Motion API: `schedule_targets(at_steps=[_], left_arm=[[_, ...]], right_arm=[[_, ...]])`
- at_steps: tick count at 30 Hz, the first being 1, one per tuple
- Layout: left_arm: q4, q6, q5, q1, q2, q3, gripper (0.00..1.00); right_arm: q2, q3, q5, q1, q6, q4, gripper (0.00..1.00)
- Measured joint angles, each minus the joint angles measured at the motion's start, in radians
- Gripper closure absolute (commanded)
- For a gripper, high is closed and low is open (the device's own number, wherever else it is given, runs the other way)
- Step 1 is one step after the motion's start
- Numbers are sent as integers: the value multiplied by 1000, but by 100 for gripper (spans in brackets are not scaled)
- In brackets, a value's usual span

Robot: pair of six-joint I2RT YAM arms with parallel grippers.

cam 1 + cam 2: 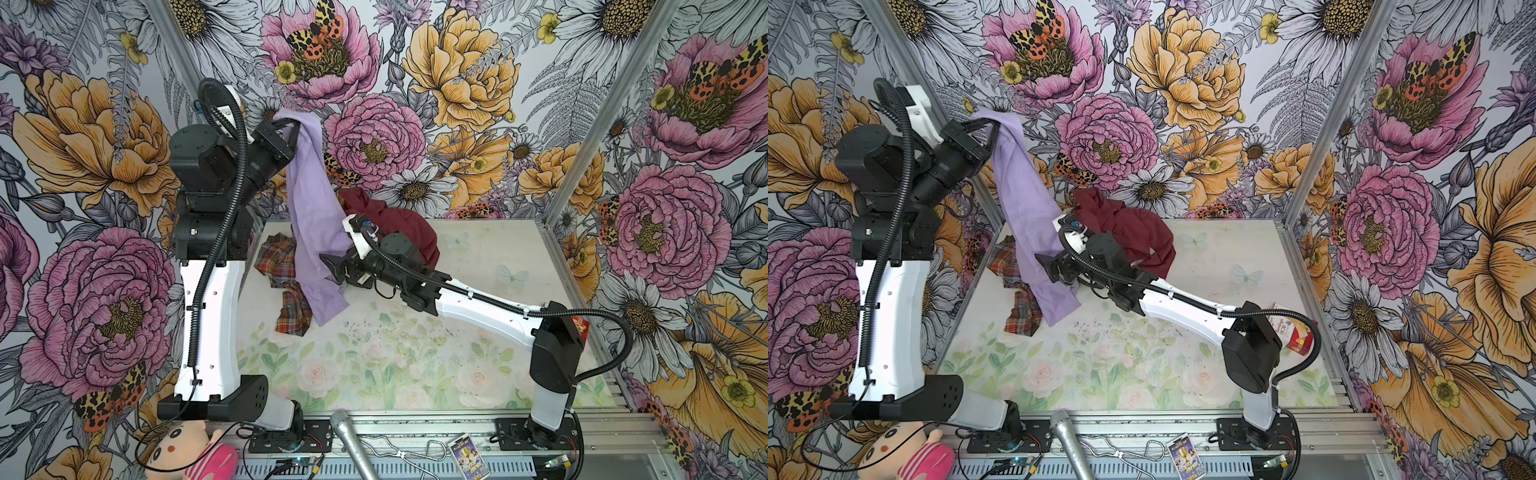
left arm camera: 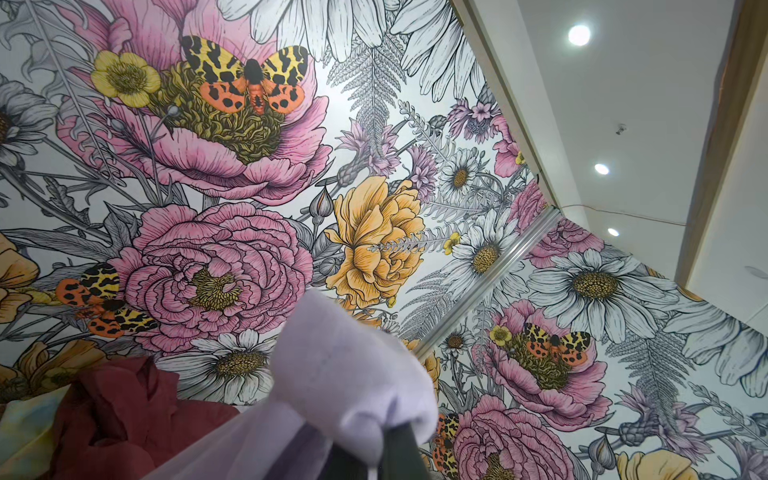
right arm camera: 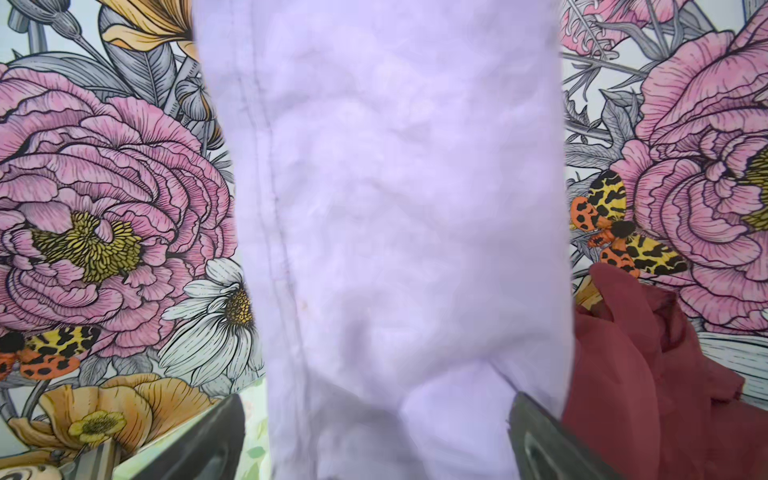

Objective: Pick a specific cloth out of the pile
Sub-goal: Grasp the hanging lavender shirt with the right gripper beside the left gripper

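Observation:
The pale lavender cloth (image 1: 311, 199) hangs in a long strip from high at the back left down to the table. My left gripper (image 1: 296, 129) is shut on its top end, which bunches over the fingers (image 2: 399, 453) in the left wrist view. The cloth's lower end (image 1: 1054, 303) lies over a red-brown plaid cloth (image 1: 277, 257). My right gripper (image 1: 329, 270) is open low at the strip's right edge. In the right wrist view the cloth (image 3: 395, 208) hangs between its spread fingers (image 3: 208, 440). The pile's maroon shirt (image 1: 399, 228) lies behind the right wrist.
A pale yellow-floral cloth (image 2: 25, 428) shows beside the maroon shirt (image 2: 137, 411). A red box (image 1: 1293, 332) stands at the table's right edge. On the front rail lie a microphone (image 1: 353, 440), a plush doll (image 1: 187, 449) and a card (image 1: 467, 453). Floral walls enclose the table.

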Motion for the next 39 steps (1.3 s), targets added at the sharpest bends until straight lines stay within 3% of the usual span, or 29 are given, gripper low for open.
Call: schedule_targets(at_steps=[11, 14, 15, 16, 17, 20, 22, 23, 28, 34, 39], left_arm=[[-8, 18, -1, -72, -29, -89, 100], [-8, 26, -2, -103, -40, -105, 100], [-8, 26, -2, -111, -41, -108, 100], [-8, 27, -2, -121, -43, -113, 100], [-8, 29, -2, -131, -48, -121, 100], [-7, 32, -2, -143, -66, -153, 100], [-7, 35, -2, -142, -82, -179, 100], [-7, 35, -2, -137, -93, -194, 100], [7, 41, 0, -72, -151, -281, 100], [63, 37, 18, 14, -213, -453, 100], [113, 40, 30, 29, -241, -602, 100]], right_arm=[[207, 186, 219, -18, 103, 145, 1], [274, 275, 223, -29, 123, 160, 7], [293, 303, 223, -29, 129, 162, 16], [314, 333, 223, -32, 139, 162, 34], [331, 362, 224, -35, 148, 161, 45], [357, 415, 222, -40, 172, 157, 65], [357, 428, 216, -45, 183, 155, 95], [357, 431, 215, -47, 192, 155, 100], [346, 422, 214, -65, 307, 147, 100], [297, 389, 207, -127, 560, 117, 100], [251, 388, 209, -172, 781, 100, 100]])
